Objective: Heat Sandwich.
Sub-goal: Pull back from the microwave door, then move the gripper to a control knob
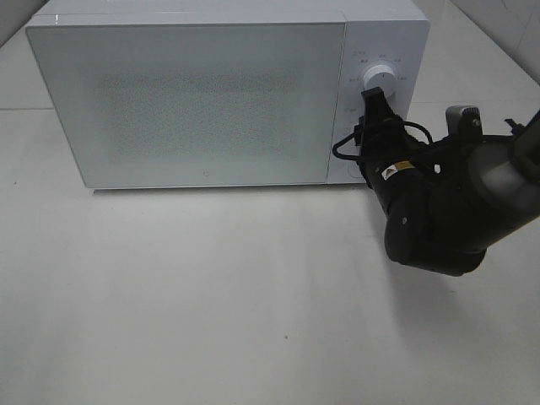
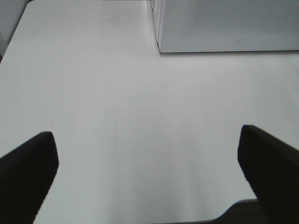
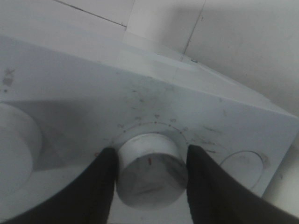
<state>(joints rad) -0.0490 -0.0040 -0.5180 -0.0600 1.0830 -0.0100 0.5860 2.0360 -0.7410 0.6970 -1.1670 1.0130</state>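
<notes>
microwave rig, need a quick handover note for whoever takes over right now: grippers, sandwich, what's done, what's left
left gripper: open, empty, over the bare table near the microwave.
right gripper: closed on the lower dial of the control panel.
sandwich: not in view; the door is shut and frosted, so whether it is inside cannot be told.
done: door shut, dial gripped.
left: probably turn the dial to start heating, then release.

I record my white tabletop filling the lower frame, evenly lit with soft shadows, and a pale tiled wall with grey joints at upper right.
</notes>
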